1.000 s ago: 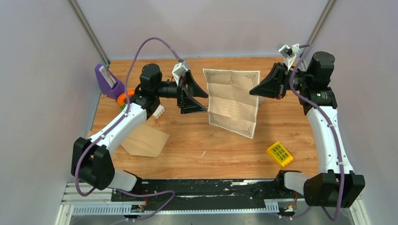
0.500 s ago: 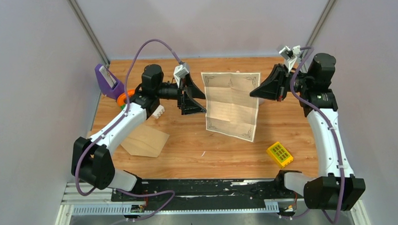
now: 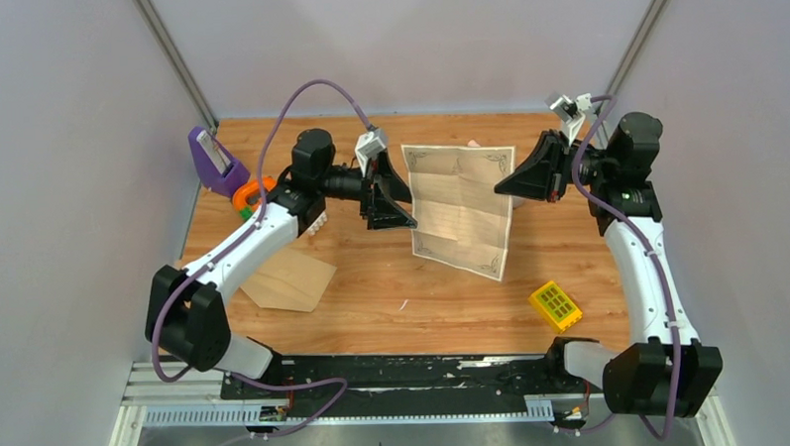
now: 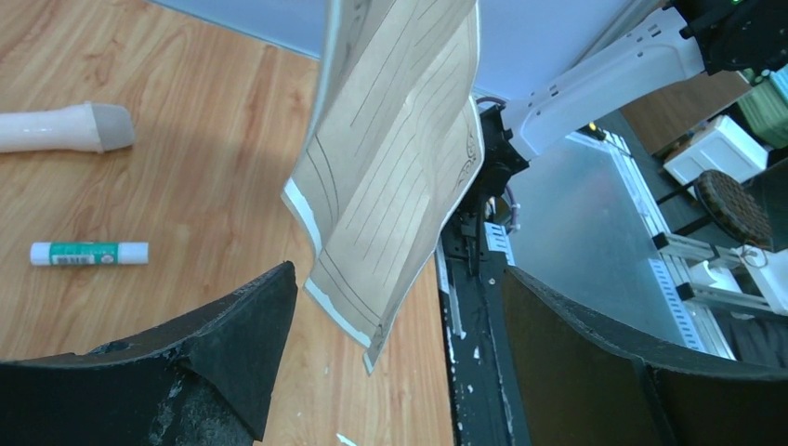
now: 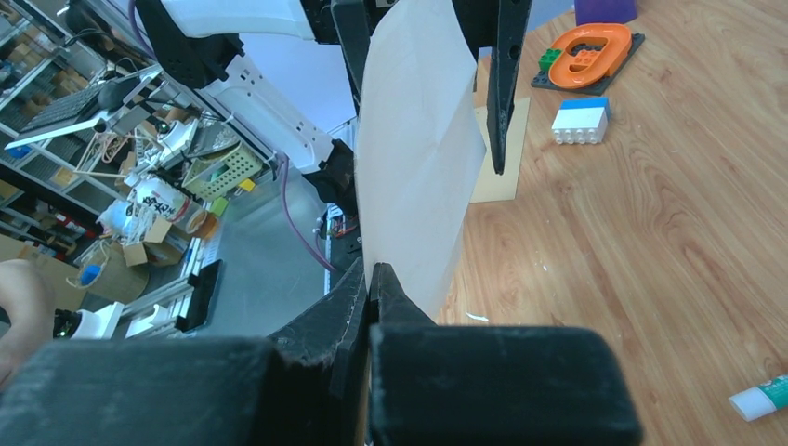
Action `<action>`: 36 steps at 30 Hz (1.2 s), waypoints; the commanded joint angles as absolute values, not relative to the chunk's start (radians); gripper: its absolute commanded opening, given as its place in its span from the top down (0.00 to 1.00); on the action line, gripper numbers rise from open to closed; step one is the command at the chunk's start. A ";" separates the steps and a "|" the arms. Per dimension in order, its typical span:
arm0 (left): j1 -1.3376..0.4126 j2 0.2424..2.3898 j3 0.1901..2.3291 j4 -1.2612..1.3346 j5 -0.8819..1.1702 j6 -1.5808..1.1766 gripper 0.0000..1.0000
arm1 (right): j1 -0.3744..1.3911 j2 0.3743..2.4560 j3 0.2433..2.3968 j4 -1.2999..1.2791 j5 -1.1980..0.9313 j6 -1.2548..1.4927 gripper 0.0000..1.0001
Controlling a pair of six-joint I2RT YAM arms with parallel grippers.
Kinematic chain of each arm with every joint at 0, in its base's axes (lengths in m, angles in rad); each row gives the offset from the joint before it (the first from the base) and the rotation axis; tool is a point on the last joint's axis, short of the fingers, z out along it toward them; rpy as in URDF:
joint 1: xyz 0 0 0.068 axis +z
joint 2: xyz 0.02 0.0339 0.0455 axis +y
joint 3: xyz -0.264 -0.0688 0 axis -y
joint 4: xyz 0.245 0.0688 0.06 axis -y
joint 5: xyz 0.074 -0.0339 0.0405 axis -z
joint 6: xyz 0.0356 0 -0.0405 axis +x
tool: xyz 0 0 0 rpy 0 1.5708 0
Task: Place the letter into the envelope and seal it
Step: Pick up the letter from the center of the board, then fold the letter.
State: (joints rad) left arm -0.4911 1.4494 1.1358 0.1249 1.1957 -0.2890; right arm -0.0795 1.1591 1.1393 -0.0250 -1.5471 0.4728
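Left fingers (image 4: 237, 367): spread wide apart, and your wrist view shows the letter's (image 3: 463, 209) lower corner hanging in the gap between them, touching neither.
Right fingers (image 5: 351, 316): pressed together, pinching the sheet's edge between their tips.
Left gripper (image 3: 410, 205): raised above the table, pointing sideways at the sheet's left edge.
Right gripper (image 3: 501, 187): facing it from the opposite side, clamped on the sheet's right edge near the top.
Letter: you see it held up in the air over the middle of the table (image 3: 393, 283), hanging roughly upright and slightly tilted, its fold creases and printed border facing the overhead camera.
Envelope (image 3: 292, 279): lying flat on the wood near the left front, partly under the left arm and well apart from the sheet.
Glue stick (image 4: 88, 253): on its side on the table, below the raised sheet in your left wrist view, near a white cylinder (image 4: 65, 127).
Yellow block (image 3: 556, 307): on the table at the right front.
Purple stand (image 3: 213, 162): at the far left corner, an orange ring piece (image 3: 249, 193) just beside it.
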 commanded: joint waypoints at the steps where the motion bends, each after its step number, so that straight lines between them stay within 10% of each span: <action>1: -0.509 1.468 1.169 0.178 1.216 -0.322 0.08 | -0.074 1.157 1.122 0.108 -1.569 0.552 1.00; 11: -0.512 1.467 1.158 0.171 1.200 -0.313 0.05 | -0.077 1.144 1.135 0.136 -1.544 0.595 1.00; 36: -0.535 1.452 1.137 0.400 1.291 -0.545 0.36 | -0.167 1.128 1.020 0.369 -1.313 0.833 1.00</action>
State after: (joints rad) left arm -0.5289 1.4734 1.1358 0.2691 1.2610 -0.4465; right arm -0.1509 1.1561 1.0691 0.3031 -1.3918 0.7921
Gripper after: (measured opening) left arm 0.665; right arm 0.010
